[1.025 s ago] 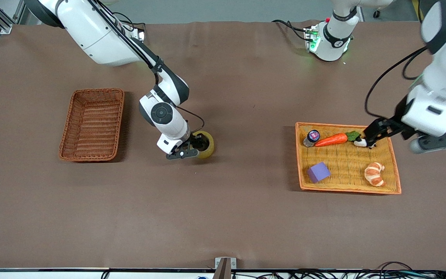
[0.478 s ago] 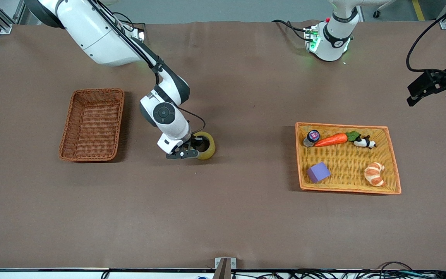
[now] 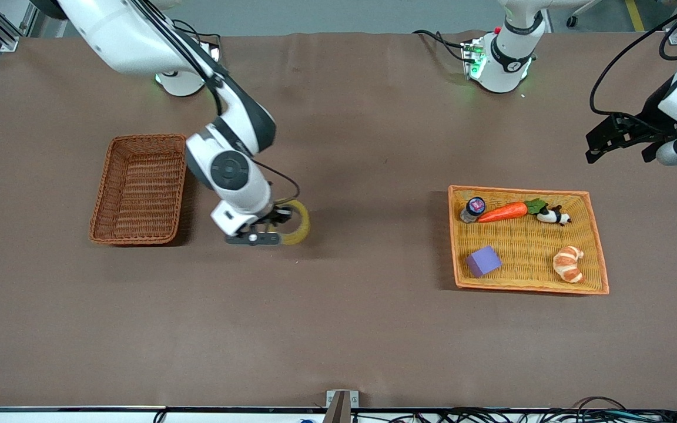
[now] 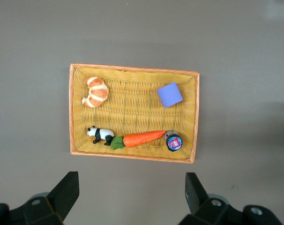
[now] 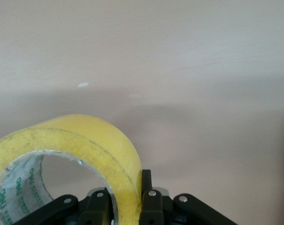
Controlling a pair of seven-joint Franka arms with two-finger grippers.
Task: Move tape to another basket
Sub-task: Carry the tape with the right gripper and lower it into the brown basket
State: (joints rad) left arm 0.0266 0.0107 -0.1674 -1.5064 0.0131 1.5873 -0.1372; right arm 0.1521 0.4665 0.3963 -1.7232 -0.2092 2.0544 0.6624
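Purple foam cube (image 3: 483, 261): lying in the flat orange-yellow woven tray (image 3: 600, 258), no concern.
Translucent yellow tape roll (image 3: 297, 222): lifted over bare table, between both baskets.
Right gripper (image 3: 272, 229): pinching only the roll's wall; it could swing or slip.
Narrow reddish-brown wicker basket (image 3: 140, 188): raised rim might catch the roll.
Left gripper (image 3: 623, 137): waiting, spread wide.

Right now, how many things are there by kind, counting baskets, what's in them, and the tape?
Baskets: 2, brown basket, yellow basket
Food: 2, carrot, croissant
Panda: 1
Block: 1
Bottle: 1
Tape: 1, in the right gripper
Total: 8
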